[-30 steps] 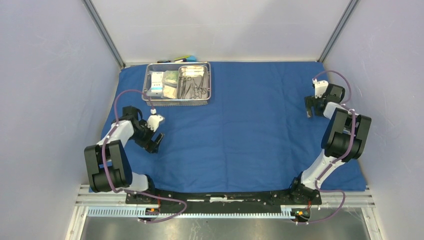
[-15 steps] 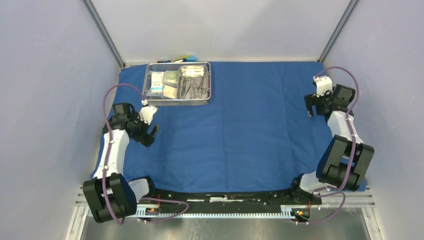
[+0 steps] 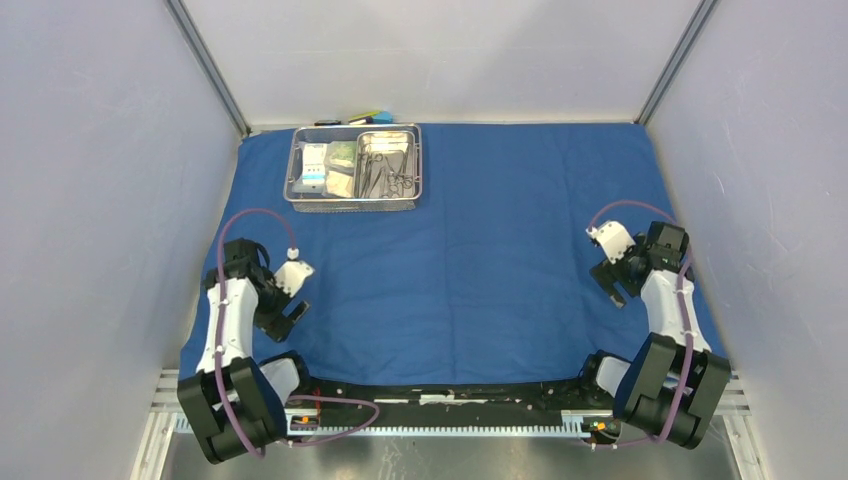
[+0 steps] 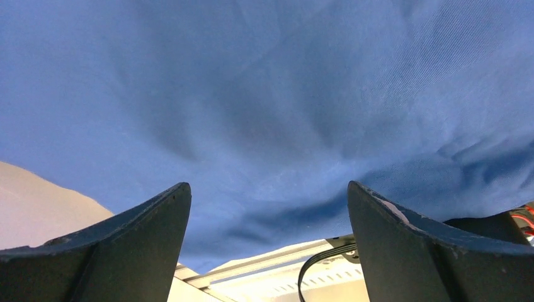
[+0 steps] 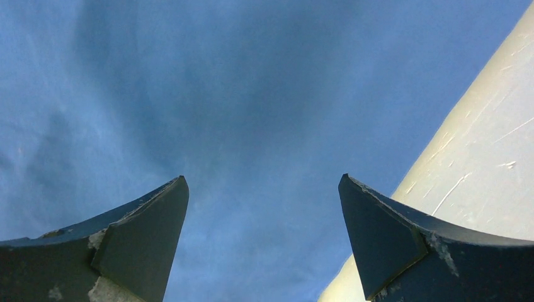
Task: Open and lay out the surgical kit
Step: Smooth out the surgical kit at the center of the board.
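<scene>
The rectangular wire-mesh tray (image 3: 353,205) sits at the far left of the blue cloth wrap (image 3: 480,250), which lies opened flat with soft creases under everything. Inside the tray, small packets (image 3: 318,168) fill the left half and slim metal instruments (image 3: 388,168) lie bunched in the right half; they are too small to tell apart or count. Just behind the tray, off the cloth's far edge, a small yellow-and-blue object (image 3: 370,118) peeks out. Well in front of the tray and slightly to its left, the left gripper (image 3: 286,322) hangs low over the cloth near its front left corner; in its wrist view the left gripper's (image 4: 267,187) jaws are spread wide with only cloth between them. Far to the tray's right and nearer the arm bases, the right gripper (image 3: 613,287) hovers by the cloth's right edge, its jaws also wide apart and empty (image 5: 263,179), with the pale side wall (image 5: 485,163) showing beside the right finger.
</scene>
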Robot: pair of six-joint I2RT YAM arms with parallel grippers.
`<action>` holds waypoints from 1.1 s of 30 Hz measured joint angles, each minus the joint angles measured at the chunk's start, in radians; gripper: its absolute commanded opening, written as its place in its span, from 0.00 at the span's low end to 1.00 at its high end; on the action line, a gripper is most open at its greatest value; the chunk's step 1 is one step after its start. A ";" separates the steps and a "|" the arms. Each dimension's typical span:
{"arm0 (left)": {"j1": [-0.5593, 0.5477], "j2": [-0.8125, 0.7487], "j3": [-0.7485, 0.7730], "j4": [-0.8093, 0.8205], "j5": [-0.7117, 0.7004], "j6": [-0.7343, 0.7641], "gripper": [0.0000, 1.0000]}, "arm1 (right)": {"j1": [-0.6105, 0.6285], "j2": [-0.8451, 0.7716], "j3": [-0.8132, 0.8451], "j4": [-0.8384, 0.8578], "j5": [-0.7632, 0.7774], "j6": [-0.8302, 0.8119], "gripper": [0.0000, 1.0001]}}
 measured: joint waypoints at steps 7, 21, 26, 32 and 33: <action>0.021 0.006 -0.163 0.061 -0.107 0.074 1.00 | -0.006 -0.028 -0.080 -0.050 0.068 -0.085 0.98; 0.055 -0.048 -0.217 0.026 -0.223 0.187 0.99 | -0.013 0.018 -0.058 -0.060 0.102 -0.113 0.98; 0.060 -0.050 -0.181 0.007 -0.237 0.192 1.00 | -0.015 0.021 -0.047 -0.068 0.109 -0.120 0.98; 0.061 -0.047 0.010 -0.113 -0.206 0.192 1.00 | -0.018 0.022 0.048 -0.112 0.085 -0.118 0.98; 0.061 -0.045 0.058 -0.126 -0.189 0.189 1.00 | -0.018 0.022 0.072 -0.120 0.076 -0.115 0.98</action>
